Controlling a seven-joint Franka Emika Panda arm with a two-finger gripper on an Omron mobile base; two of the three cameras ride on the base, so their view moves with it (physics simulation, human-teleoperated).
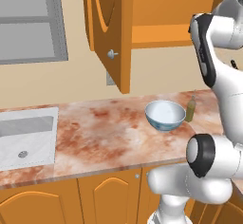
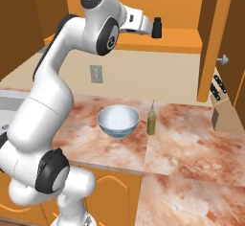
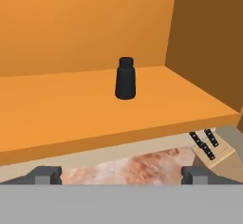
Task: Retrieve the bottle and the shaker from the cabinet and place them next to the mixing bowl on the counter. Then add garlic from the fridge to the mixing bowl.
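Left base view, left to right: sink [image 1: 28, 137] off to the side, open cabinet door [image 1: 111, 33] swung clear for shelf access, mixing bowl [image 1: 164, 115] on counter [image 1: 95, 137], bottle [image 1: 190, 108] parked just beside bowl, likely already delivered. Hand view: shaker [image 3: 126, 78] upright on cabinet shelf [image 3: 71, 109], well ahead of gripper [image 3: 121, 174], jaws spread wide, holding nothing, lined up for reach-in. Knife block [image 3: 209, 149] below right. Garlic step pending.

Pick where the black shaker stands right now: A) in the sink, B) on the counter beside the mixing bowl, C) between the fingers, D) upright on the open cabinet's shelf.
D: the shaker stands upright on the cabinet shelf, ahead of the open fingers.
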